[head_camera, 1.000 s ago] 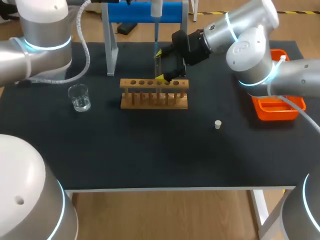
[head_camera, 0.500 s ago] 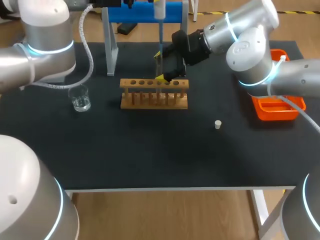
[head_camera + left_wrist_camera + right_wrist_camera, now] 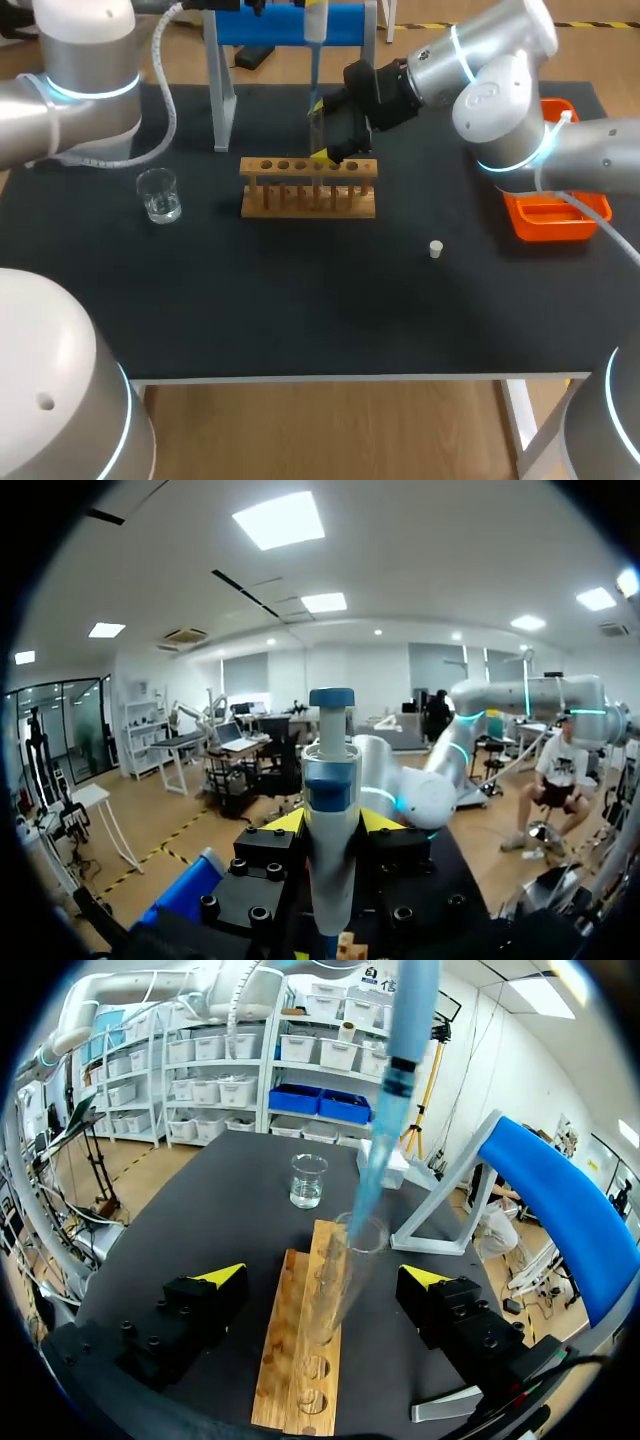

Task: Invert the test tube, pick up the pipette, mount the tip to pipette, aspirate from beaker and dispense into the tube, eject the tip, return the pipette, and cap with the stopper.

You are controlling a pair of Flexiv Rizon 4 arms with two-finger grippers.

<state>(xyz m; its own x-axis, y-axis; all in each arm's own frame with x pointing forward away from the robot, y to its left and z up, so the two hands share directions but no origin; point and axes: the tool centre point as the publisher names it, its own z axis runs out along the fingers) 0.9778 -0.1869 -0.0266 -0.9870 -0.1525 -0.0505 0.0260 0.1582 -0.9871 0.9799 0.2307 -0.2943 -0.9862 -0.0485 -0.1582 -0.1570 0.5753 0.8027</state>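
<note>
Gripped pipette [image 3: 330,810], tip [image 3: 372,1175] end indistinct inside tube [image 3: 340,1290]

The beaker [image 3: 158,195] sits left of the rack [image 3: 308,187], stopper [image 3: 436,249] right.

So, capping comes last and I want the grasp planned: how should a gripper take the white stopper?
Pinch the stopper across its sides, coming straight down. It is short, seems to stand upright, and sits alone on the bare table, so both sides are free.
</note>
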